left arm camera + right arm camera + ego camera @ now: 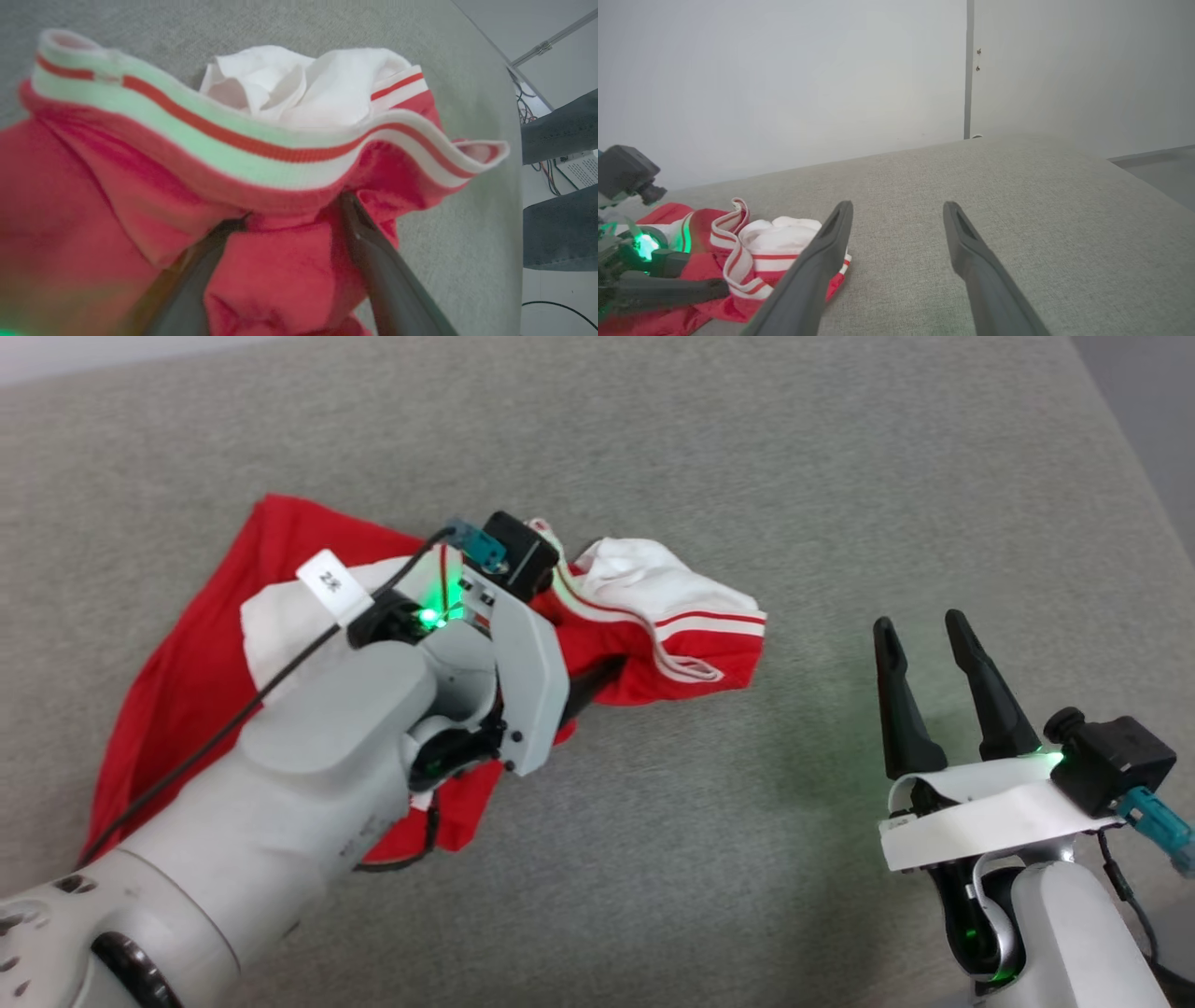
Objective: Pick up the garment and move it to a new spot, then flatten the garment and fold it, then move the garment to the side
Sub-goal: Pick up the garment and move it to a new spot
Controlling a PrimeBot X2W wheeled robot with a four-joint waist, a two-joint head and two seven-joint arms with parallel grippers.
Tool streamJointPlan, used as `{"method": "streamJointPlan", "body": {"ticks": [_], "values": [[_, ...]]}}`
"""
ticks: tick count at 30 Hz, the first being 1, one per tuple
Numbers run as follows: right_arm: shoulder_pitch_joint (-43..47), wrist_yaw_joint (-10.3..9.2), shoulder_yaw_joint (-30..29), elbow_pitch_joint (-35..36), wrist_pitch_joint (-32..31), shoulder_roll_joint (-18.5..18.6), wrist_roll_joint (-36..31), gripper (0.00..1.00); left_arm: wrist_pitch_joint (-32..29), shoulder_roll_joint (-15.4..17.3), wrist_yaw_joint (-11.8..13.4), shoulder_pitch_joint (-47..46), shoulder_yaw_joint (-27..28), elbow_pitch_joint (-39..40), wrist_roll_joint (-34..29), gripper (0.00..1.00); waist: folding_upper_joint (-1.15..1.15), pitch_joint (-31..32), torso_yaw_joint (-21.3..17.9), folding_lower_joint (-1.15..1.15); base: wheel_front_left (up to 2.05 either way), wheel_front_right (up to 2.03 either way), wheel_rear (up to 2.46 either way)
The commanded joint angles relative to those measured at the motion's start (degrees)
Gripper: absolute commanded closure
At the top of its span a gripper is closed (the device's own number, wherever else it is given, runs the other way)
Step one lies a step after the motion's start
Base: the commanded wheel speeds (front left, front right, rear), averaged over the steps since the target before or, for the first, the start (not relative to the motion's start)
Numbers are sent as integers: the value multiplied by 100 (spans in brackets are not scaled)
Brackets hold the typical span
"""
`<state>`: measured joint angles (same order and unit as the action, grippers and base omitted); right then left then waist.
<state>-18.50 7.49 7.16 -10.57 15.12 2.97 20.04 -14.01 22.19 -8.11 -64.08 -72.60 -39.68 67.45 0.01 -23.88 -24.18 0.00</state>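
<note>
The garment (187,644) lies bunched on the grey surface: a red body, white parts and red-and-white striped trim. My left gripper (607,672) is pressed down into its middle, under the wrist. In the left wrist view the left gripper (287,212) is open, its two dark fingers (373,252) spread wide with red cloth of the garment (280,149) bulging between them. My right gripper (920,623) stands open and holds nothing, well to the right of the garment. From the right wrist, the right gripper (897,207) points over bare surface, with the garment (775,242) at lower left.
The grey padded surface (653,859) stretches all around the garment. Its right edge (1134,457) drops to the floor. Beyond that edge I see cables (532,112) and two dark grey shapes (556,228). A pale wall (831,84) stands behind.
</note>
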Motion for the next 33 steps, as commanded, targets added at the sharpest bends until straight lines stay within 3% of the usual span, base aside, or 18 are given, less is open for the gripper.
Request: {"method": "streamJointPlan", "body": {"ticks": [1, 12, 19, 24, 28, 33], "values": [[-39, 0, -31, -45, 5, -10, -127, 0, 16, 80, 115, 180, -132, -141, -1, 0, -1, 256, 358, 0, 0, 0, 0], [283, 0, -178, -313, 5, -6, -829, 0, 1434, 259, 72, 323, -7, 770, 423, 0, -1, 1030, 1391, 0, 0, 0, 0], [581, 0, -385, -518, 5, 52, -1130, 0, 2496, 538, 72, 1312, 146, 767, 865, 0, -1, 1450, 1994, 0, 0, 0, 0], [836, 0, -525, -649, 5, 200, -1218, 0, 2875, 624, 71, 2225, 464, 560, 1135, 0, -1, 1691, 2323, 0, 0, 0, 0], [966, 0, -674, -694, 4, 288, -1219, 0, 2920, 861, 72, 2955, 1389, 646, 962, 0, -1, 1792, 2444, 0, 0, 0, 0], [1209, -1, -1027, -666, 4, 310, -1187, 0, 2913, 924, 77, 4160, 3209, 1095, 194, 0, -1, 1920, 2601, 0, 0, 0, 0]]}}
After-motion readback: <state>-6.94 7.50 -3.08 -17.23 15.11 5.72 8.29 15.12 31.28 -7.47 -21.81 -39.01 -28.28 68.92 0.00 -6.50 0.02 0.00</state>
